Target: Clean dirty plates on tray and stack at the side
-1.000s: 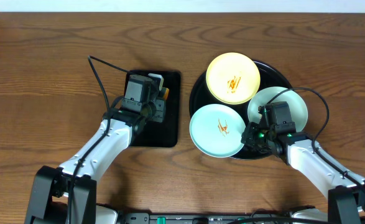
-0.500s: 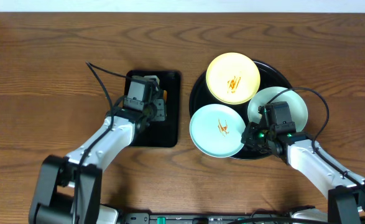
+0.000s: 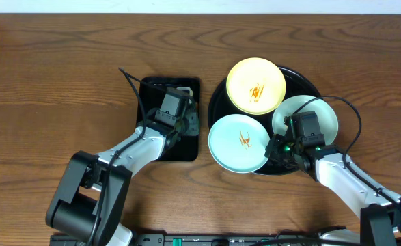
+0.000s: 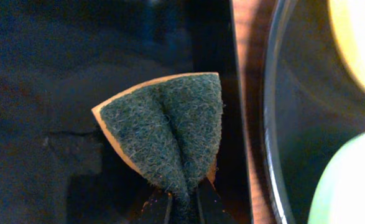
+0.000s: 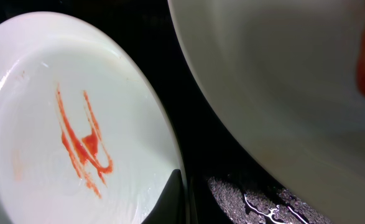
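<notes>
The round black tray [image 3: 311,82] holds a pale yellow plate [image 3: 256,85] with a sauce smear, a mint green plate [image 3: 238,142] with a smear at its front left, and a second mint green plate [image 3: 321,113] at the right. My right gripper [image 3: 274,149] is shut on the right rim of the smeared mint plate [image 5: 76,124], with one finger [image 5: 173,199] on top of the rim. My left gripper [image 3: 188,123] is over the rectangular tray, shut on a folded green scouring sponge [image 4: 170,124]; the round tray's rim [image 4: 270,124] is just to its right.
The small rectangular black tray [image 3: 186,149] lies left of the round tray with a narrow strip of wood between them. Bare wood-grain tabletop [image 3: 50,82] spreads to the left, and more [image 3: 371,61] lies right of the round tray.
My left gripper has moved to the right across the rectangular tray with the sponge, closer to the round tray. The right arm and the plates have not moved.
</notes>
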